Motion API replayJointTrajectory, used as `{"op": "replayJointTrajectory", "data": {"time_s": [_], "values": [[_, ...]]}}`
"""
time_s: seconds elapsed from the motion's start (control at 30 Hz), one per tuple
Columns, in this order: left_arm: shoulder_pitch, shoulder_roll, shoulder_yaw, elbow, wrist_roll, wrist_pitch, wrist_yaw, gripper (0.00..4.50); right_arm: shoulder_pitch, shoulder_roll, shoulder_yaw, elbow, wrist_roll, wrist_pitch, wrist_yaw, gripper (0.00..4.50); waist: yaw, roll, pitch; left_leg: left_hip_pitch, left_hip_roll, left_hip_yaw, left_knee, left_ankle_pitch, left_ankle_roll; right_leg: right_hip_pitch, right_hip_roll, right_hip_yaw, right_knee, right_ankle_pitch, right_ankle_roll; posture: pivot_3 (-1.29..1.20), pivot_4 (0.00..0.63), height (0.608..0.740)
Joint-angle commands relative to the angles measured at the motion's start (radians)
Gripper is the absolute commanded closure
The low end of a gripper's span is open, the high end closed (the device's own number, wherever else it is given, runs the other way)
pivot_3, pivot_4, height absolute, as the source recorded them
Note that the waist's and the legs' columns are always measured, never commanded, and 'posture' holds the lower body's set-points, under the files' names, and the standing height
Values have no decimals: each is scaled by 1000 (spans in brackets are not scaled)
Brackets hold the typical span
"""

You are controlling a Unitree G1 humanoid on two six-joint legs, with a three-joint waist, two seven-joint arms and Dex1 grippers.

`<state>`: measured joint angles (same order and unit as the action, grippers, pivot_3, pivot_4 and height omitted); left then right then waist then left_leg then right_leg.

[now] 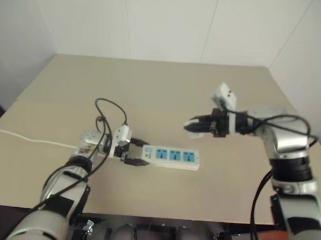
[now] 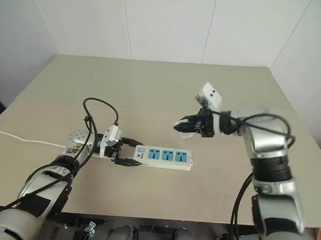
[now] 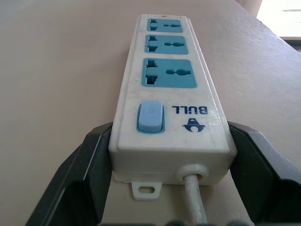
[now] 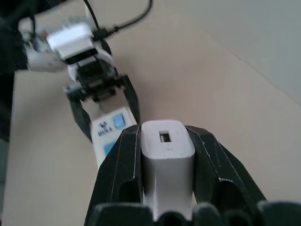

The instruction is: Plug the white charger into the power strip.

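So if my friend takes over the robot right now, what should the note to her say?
Left gripper: shut on the switch end of the power strip, holding it flat on the table.
Right gripper: shut on the white charger, up in the air to the right of the strip.
Done: charger picked up, strip steadied.
Left: bring the charger over a blue outlet, line up, push in. All three outlets are free.

"BULL" on power strip (image 3: 169, 94)

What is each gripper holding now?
Left gripper: shut on the strip, at its switch end.
Right gripper: shut on the charger.
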<state>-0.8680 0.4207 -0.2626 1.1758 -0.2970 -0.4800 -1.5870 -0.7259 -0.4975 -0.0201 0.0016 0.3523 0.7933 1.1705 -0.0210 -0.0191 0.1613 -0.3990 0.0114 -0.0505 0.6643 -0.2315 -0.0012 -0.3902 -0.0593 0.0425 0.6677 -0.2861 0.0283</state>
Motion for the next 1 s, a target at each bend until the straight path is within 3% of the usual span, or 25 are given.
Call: {"op": "replayJointTrajectory", "data": {"time_s": [0.03,0.27,0.47,1.0], "values": [[33,6,-71,18,40,6,-27,1236,49,84,-75,5,87,-207,3,3376,-1,0,0,0,0,0,0,0,0,0,0,0,0,0,0,0,150,740],[43,4,-88,-6,5,27,-27,1236,95,229,-38,179,108,-531,97,3376,-3,0,0,1,0,0,0,0,0,1,0,0,0,0,0,0,150,740],[56,17,-109,-25,-12,33,-27,1236,54,239,14,340,70,-672,188,3376,-3,0,0,1,0,0,0,0,0,1,0,0,0,0,0,0,150,740],[60,19,-125,-27,-17,59,-27,1236,22,266,58,476,46,-790,212,3376,-4,0,0,2,0,0,0,0,0,1,1,0,0,0,0,0,150,740]]}}
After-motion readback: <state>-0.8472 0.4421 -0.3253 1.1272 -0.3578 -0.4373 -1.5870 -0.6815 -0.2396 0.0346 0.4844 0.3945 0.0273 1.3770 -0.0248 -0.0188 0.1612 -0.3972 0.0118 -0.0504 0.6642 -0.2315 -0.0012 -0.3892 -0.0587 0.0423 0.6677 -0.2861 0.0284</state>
